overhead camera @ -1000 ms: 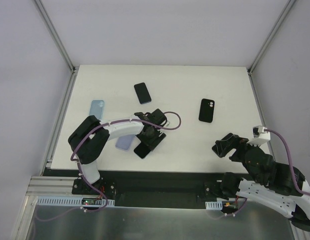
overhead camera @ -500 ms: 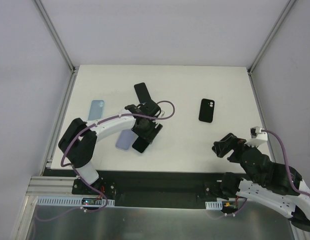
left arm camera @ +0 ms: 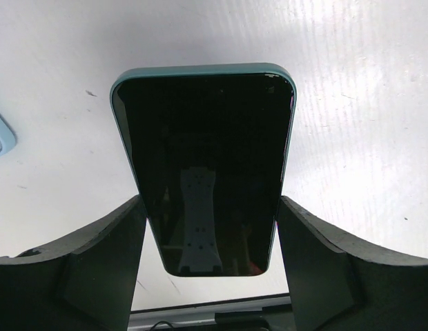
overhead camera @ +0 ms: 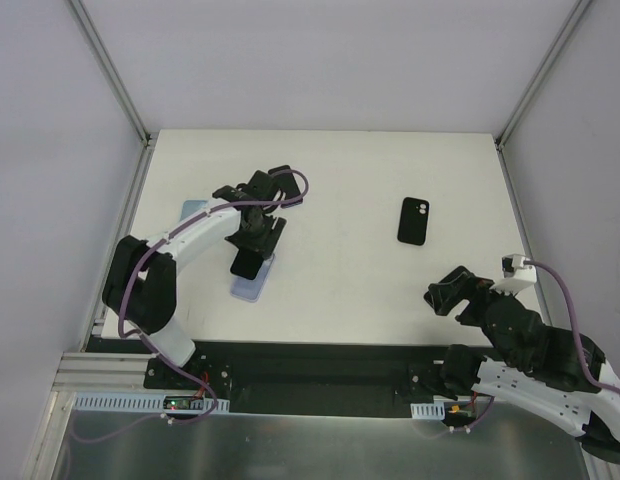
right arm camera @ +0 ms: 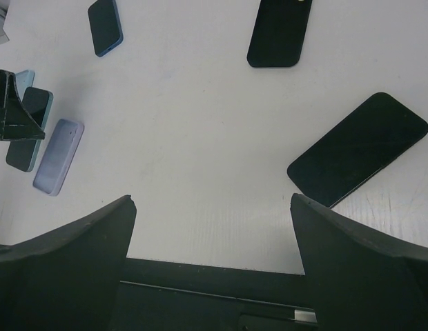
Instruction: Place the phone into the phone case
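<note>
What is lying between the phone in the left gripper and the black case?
Nothing: in the top view only bare table separates the phone from the black case.

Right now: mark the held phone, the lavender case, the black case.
held phone (left arm camera: 207, 158): left wrist view, centre of screen.
lavender case (right arm camera: 57, 157): right wrist view, its middle.
black case (overhead camera: 414, 222): top view, its middle.

You can pass mid-frame over bare table (overhead camera: 340, 270); a black case (overhead camera: 414, 220) blocks the right, a lavender case (overhead camera: 249, 289) the left.
</note>
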Robot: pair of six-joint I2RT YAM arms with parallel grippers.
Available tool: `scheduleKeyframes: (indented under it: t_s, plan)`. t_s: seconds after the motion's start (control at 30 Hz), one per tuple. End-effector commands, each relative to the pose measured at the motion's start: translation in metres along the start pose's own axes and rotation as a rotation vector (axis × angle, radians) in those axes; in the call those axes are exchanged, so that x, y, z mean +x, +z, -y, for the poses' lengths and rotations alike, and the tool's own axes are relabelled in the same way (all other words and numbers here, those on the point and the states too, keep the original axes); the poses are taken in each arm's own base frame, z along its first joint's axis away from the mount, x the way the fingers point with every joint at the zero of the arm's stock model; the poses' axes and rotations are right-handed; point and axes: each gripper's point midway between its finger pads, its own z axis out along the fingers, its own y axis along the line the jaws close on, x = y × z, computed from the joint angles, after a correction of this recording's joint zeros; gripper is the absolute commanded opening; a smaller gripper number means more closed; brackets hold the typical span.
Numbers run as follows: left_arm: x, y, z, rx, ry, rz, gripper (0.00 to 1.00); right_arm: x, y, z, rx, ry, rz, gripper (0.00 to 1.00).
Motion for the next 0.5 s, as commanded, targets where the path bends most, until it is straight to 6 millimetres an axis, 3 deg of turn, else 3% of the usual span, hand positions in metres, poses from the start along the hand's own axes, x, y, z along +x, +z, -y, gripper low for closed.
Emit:
scheduleKeyframes:
  t_s: [0.0,0.47]
  plan:
    - [0.009,0.007,-0.011,-0.045,0.046,-0.059,0.12,-0.006,-0.001,0.005,0.010,-0.016,0.029,0.97]
    - [0.041,0.034,0.000,-0.015,-0.030,-0.176,0.08,-0.005,-0.002,0.009,0.011,0.001,0.040,0.97]
